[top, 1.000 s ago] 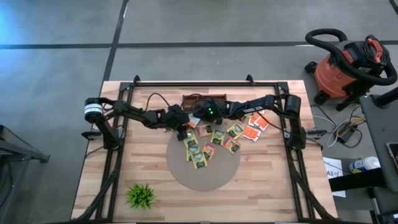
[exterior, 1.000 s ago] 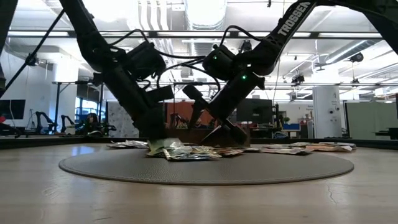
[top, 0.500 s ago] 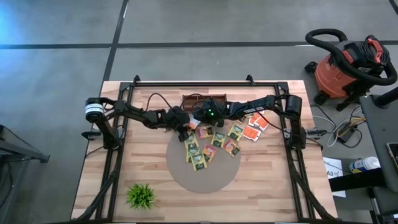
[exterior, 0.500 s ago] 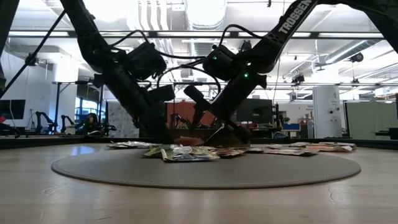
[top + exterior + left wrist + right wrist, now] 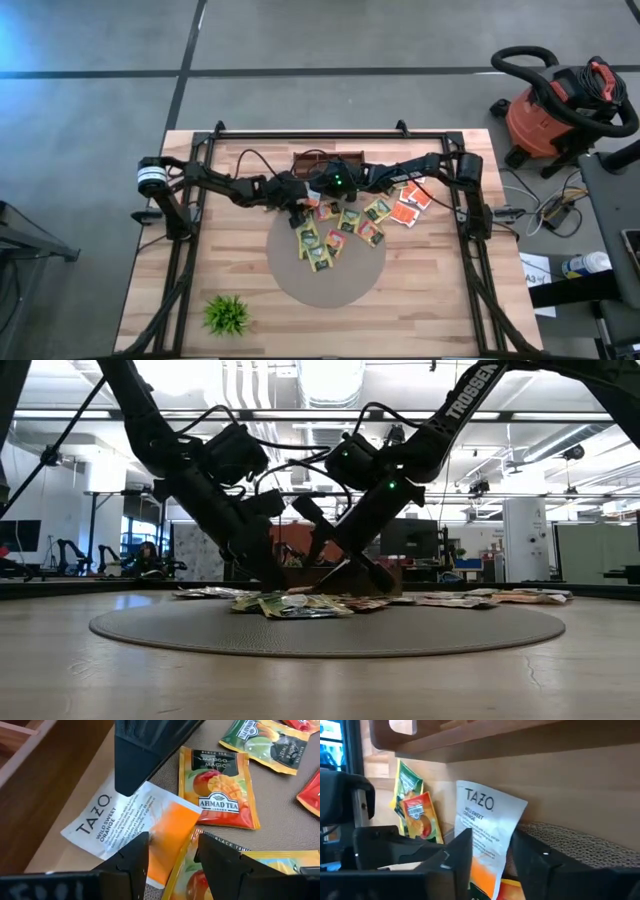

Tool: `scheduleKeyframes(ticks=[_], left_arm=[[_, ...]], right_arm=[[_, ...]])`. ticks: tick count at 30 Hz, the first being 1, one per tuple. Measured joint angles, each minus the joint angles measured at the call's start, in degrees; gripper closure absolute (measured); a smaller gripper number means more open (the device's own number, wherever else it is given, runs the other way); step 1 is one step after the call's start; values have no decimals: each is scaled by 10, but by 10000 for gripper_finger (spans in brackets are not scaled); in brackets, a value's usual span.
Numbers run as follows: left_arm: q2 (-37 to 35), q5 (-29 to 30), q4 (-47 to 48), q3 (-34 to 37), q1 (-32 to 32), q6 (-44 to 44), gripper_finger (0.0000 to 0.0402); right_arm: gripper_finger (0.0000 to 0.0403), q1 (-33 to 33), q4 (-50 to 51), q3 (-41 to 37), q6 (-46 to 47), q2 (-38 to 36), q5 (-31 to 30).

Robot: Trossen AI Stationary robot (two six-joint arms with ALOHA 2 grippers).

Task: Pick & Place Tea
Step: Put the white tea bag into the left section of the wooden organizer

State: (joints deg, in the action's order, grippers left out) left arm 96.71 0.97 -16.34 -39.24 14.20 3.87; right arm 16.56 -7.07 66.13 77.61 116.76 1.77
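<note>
A red shop vacuum (image 5: pixel 560 100) stands on the grey floor off the far right corner of the wooden table (image 5: pixel 430 300), and a black frame borders the tabletop. On the table lies a round grey mat (image 5: pixel 330 285), with a small green plant (image 5: pixel 227 314) well apart near the front left corner. A dark wooden tray (image 5: pixel 308 158) sits at the far edge of the mat, just behind both grippers.

The tea sachets (image 5: pixel 340 228) are scattered across the far half of the mat; a few orange-red ones (image 5: pixel 408 205) lie off it to the right, on bare wood.

Both arms reach in toward the mat's far edge and meet there, crowding each other. The right gripper (image 5: pixel 492 857) has its fingers at each side of a white and orange Tazo sachet (image 5: pixel 487 837), which stands tilted up off the mat against the tray's side; whether they pinch it I cannot tell. The left gripper (image 5: pixel 172 855) hangs just beside, fingers spread apart over the same sachet's lower edge, gripping nothing. A mango Ahmad Tea sachet (image 5: pixel 220 787) lies flat right next to it.
</note>
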Motion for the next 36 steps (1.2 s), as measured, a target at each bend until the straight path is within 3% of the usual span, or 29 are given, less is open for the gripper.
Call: scheduleKeyframes(ticks=[17, 22, 30, 36], left_arm=[[0, 0, -7, 2, -1, 12, 236], [-15, 1, 0, 2, -4, 41, 236], [-112, 42, 70, 1, -19, 110, 236], [-217, 109, 155, 1, -26, 156, 236]], right_arm=[[386, -2, -28, 0, -104, 12, -3], [394, -3, -31, 0, -176, 4, -4], [394, -3, -21, 0, -280, -38, 8], [394, 5, -21, 1, -376, -93, -46]])
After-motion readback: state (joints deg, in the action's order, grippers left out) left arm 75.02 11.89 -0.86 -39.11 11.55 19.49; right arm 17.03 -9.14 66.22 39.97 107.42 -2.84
